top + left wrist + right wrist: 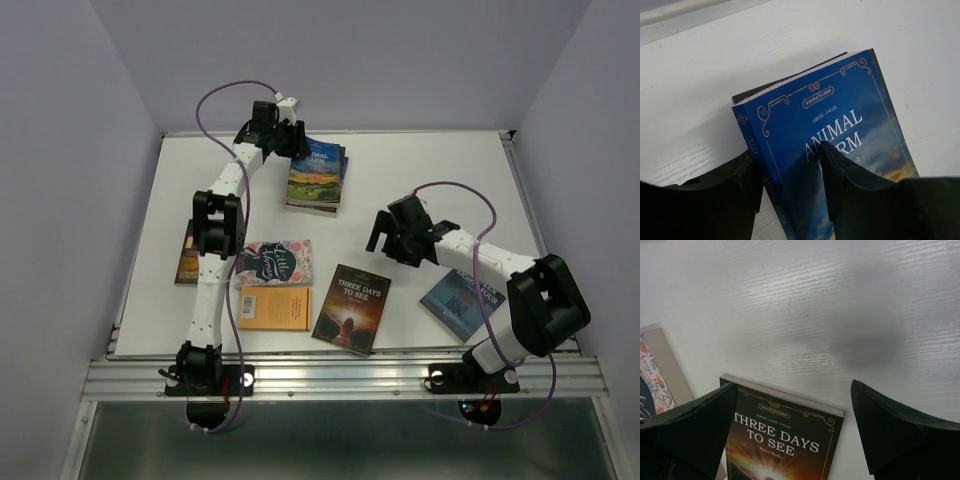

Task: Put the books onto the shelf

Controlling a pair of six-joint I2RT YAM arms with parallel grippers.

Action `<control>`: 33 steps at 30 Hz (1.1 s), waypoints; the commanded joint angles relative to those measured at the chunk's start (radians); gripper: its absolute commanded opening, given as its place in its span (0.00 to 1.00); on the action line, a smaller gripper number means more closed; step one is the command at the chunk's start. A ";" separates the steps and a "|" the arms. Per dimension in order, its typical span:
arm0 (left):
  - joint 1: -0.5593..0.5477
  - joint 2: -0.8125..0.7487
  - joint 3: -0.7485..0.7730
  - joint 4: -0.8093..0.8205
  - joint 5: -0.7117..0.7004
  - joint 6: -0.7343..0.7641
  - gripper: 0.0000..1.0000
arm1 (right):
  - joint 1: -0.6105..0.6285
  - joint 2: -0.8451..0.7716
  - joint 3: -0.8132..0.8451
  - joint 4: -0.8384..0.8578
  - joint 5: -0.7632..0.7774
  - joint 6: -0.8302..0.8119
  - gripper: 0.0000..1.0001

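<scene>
A blue Animal Farm book (pixel 825 110) tops a small stack of books (pixel 315 177) at the back of the white table (pixel 420 170). My left gripper (pixel 790 170) straddles its spine edge, jaws apart: one finger on the cover, the other just off the spine. My right gripper (pixel 795 410) hovers wide open above the top edge of the dark Three Days to See book (pixel 785 440), touching nothing. Flat on the table lie a floral book (pixel 275 262), an orange one (pixel 274 308) and a brown one (pixel 188 253). The shelf is out of view.
Another blue book (pixel 462 300) lies partly under my right arm near the front right. A dark book (pixel 755 92) peeks out beneath Animal Farm. Walls close the table at back and sides; a metal rail (pixel 340 378) runs along the front.
</scene>
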 commanded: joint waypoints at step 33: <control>-0.053 -0.771 -0.679 0.107 -0.337 -0.217 0.99 | 0.229 -0.164 -0.161 -0.201 0.150 0.050 1.00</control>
